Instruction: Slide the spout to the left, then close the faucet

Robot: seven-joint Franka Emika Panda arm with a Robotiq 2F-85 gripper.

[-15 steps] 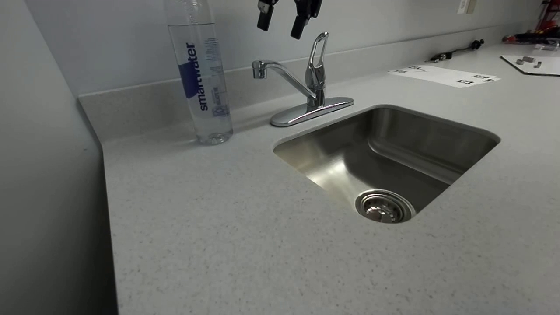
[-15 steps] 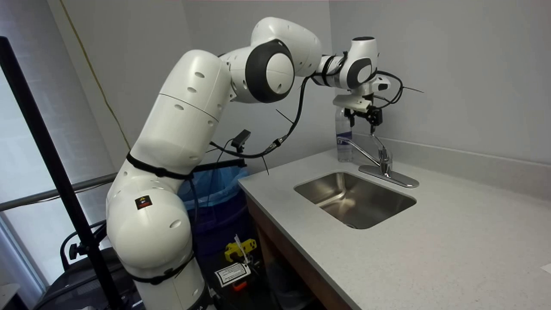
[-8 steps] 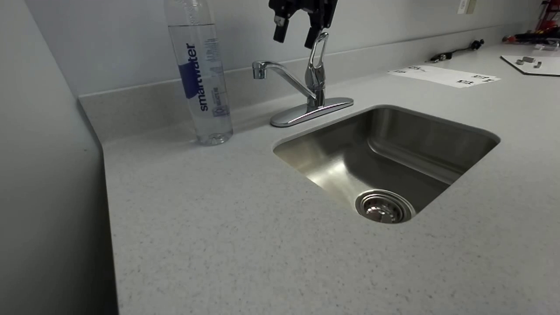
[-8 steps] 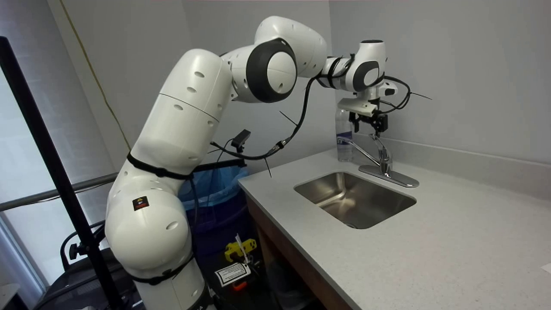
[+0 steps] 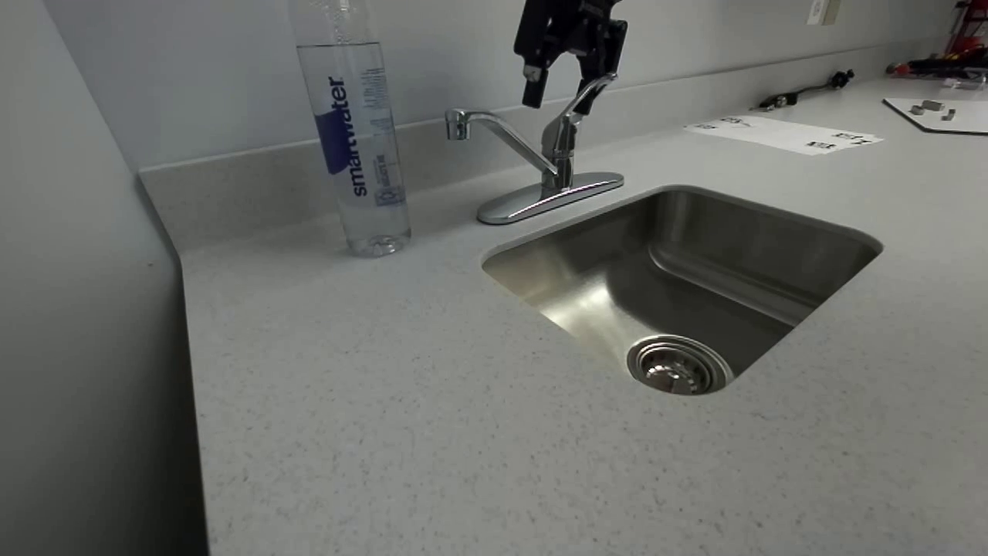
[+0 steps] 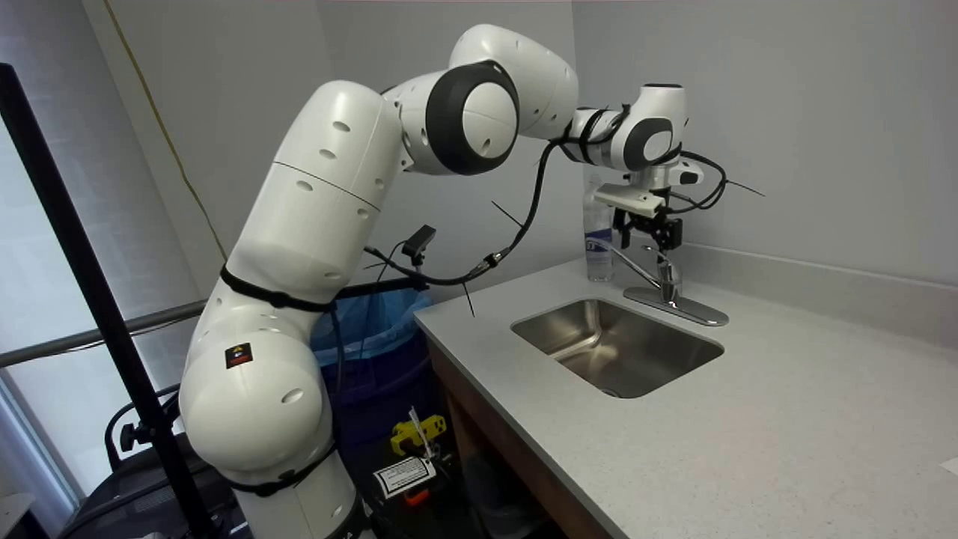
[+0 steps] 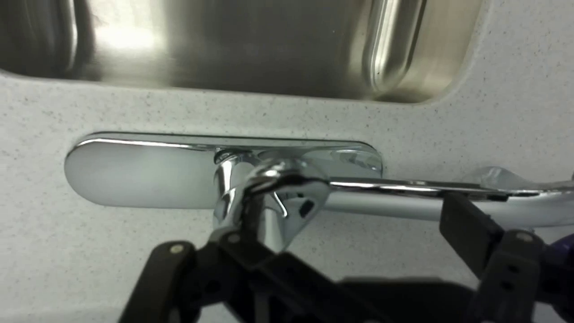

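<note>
The chrome faucet stands behind the sink; it also shows in an exterior view and the wrist view. Its spout points left toward the bottle, over the counter; it runs right in the wrist view. The looped lever on top leans to the right. My gripper is open and points down above the faucet; it shows in an exterior view and the wrist view. One finger is at the lever loop, seemingly touching it; its tip is partly hidden. The other finger is above the spout.
A tall water bottle stands left of the faucet, near the spout tip. The steel sink opens in front. The wall backsplash is close behind. A paper sheet lies farther right on the counter.
My gripper has moved down and to the right in the exterior view near the sink. The lever has tilted from upright to leaning right. The spout has not moved. The fingers stay open.
</note>
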